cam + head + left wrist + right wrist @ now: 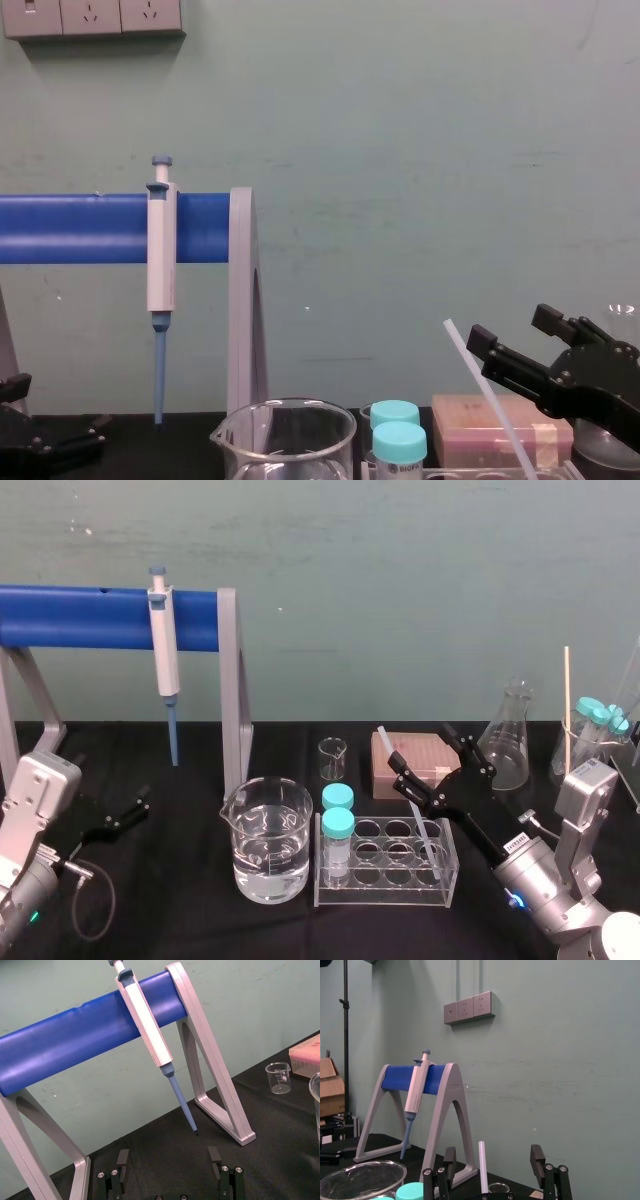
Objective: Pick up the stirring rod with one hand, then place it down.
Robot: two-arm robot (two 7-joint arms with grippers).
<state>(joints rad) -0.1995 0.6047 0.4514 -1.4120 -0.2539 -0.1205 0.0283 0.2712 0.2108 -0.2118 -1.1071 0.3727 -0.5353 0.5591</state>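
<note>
The stirring rod (482, 1166) is seen leaning in the clear tube rack (385, 892). Its lower end is judged to sit in one of the open wells on the rack's right side, and its upper end is tilted back and toward the left. The right end effector (421, 753) is held around the rod's upper part with its fingers spread. The rod is seen between them, nearer one finger than the other, and nothing is gripped. The left end effector (168, 1154) is parked low at the left of the worktop (180, 880), likewise spread and empty.

The main hazard is judged to lie in the off-centre position of the rod. If the fingers are closed as they stand, the rod is likely to be pushed sideways by the nearer finger before it is met by the other. It could then be levered against the well's rim, or rolled out of the grip. A smooth, thin rod is expected to be held poorly by hard pads, so slipping during the lift is a further risk.

If the rod is drawn along a line other than its own slant, the light rack could be dragged or tipped, and the capped tubes (338, 835) disturbed. The water-filled beaker (267, 840) stands just beside the rack, and the Erlenmeyer flask (510, 740) is near the end effector's right side. Either could be struck by a swinging rod or a wide retreat.
</note>
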